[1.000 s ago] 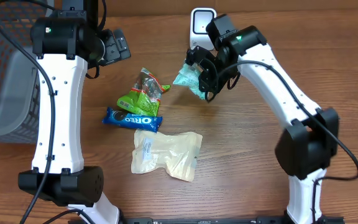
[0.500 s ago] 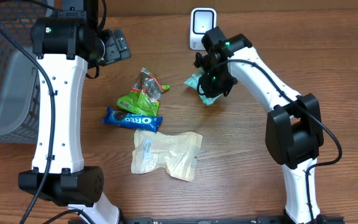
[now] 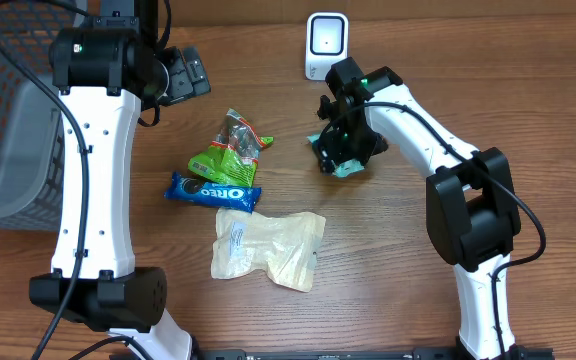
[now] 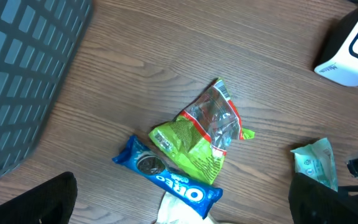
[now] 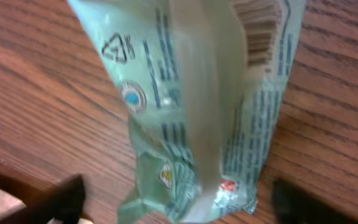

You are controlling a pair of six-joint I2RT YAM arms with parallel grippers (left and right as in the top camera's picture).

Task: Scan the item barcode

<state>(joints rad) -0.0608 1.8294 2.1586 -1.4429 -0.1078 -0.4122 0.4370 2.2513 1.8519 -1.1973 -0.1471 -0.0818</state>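
Hanging over the counter (image 3: 538, 110), the right arm (image 3: 438, 135) holds its jaws spread wide on either side of the mint packet (image 5: 191, 106) and grips nothing. The packet lies flat on the wood, on the near side of the scanner (image 3: 326, 38) at the far edge. The left arm (image 3: 93, 170) also has its jaws wide open and empty, above the snacks to the left.

The risk, as I judge it, is the packet itself. It is thin, slick film with its barcode (image 5: 257, 31) facing up rather than toward the scanner, so a regrasp may slip, crease the code or show the wrong face.

The counter is bare brown wood. A grey basket (image 3: 3, 120) sits at the far left. A pale pouch (image 3: 268, 248), an Oreo pack (image 3: 213, 191) and a green bag (image 3: 230, 150) lie left of centre, apart from the packet.
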